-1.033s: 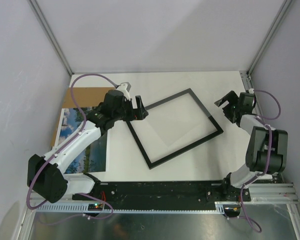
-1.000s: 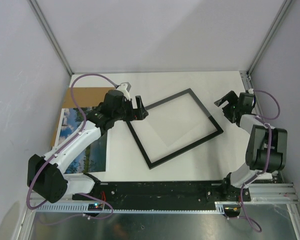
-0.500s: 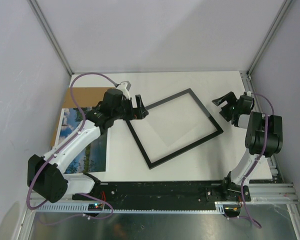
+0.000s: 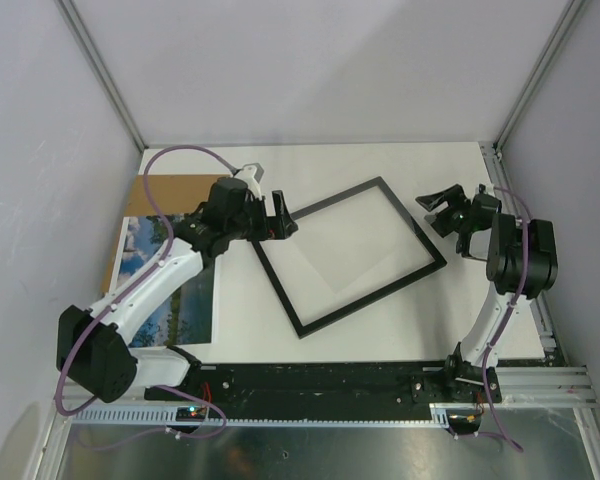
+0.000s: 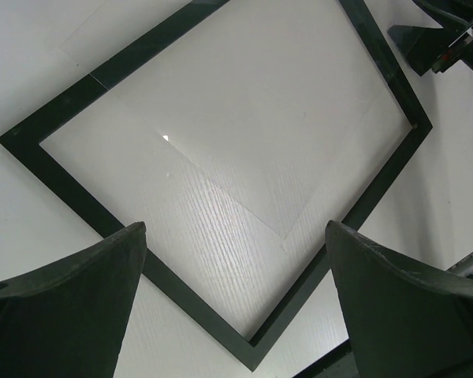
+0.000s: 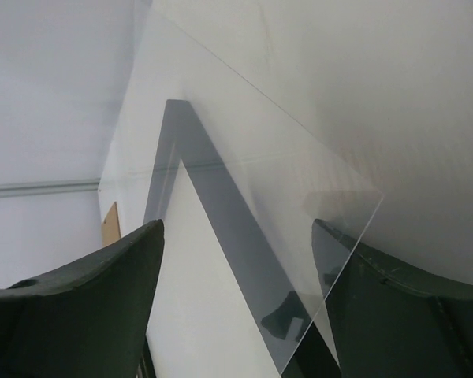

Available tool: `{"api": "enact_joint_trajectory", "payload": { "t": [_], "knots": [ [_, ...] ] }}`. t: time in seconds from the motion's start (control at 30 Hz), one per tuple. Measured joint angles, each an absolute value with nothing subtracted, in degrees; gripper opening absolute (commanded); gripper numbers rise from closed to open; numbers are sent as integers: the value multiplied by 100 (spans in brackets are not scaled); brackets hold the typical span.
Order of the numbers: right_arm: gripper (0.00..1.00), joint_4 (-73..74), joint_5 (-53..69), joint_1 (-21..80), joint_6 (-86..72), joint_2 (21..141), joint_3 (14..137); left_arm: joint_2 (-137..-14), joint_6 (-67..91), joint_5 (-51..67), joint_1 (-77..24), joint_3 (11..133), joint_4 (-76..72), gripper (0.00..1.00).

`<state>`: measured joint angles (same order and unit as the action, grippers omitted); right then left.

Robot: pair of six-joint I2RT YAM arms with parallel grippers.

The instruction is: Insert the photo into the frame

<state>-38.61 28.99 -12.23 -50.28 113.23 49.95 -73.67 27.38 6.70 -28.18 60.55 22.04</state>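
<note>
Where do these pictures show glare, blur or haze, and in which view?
Left wrist view: a small bright glint on the clear pane of the thin black rectangular frame; the tool's dark fingers blurred. Right wrist view: the frame looks grey and hazy. Top view: even light.

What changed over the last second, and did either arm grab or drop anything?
The right gripper moved left, closing in on the right corner of the frame, with its elbow swinging up and left in the top view. Its jaws stand apart and nothing is visibly gripped. Unchanged: the left gripper is open over the frame's left corner, and the frame, the photo and the cardboard lie where they were.
</note>
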Motion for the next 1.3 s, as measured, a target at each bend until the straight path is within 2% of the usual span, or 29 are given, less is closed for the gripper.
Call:
{"api": "enact_joint_trajectory", "payload": {
  "t": [0.13,0.37,0.43,0.63,0.83,1.0,1.3],
  "knots": [
    [63,-4080,2987,-1223,-5196,11467,4995,-7415,2740,668,-2818,6088,2206,100],
    [12,-4195,3100,-1219,-5402,11660,4993,-7642,2775,687,-2818,6390,2222,100],
    [3,-4237,3133,-1219,-5452,11657,4993,-7762,2805,725,-2818,6554,2239,100],
    [0,-4180,3197,-1216,-5572,11194,4984,-8278,2801,884,-2751,7301,2250,100],
    [0,-3828,3179,-1120,-5627,9979,5076,-8879,2685,1094,-2449,8274,2204,100],
    [0,-3151,3129,-854,-5588,8962,5704,-9393,2486,1157,-2209,9126,2110,100],
    [0,-2521,3660,-646,-5701,7950,6501,-10114,1911,2362,-1575,10119,1697,100]
  ]
}}
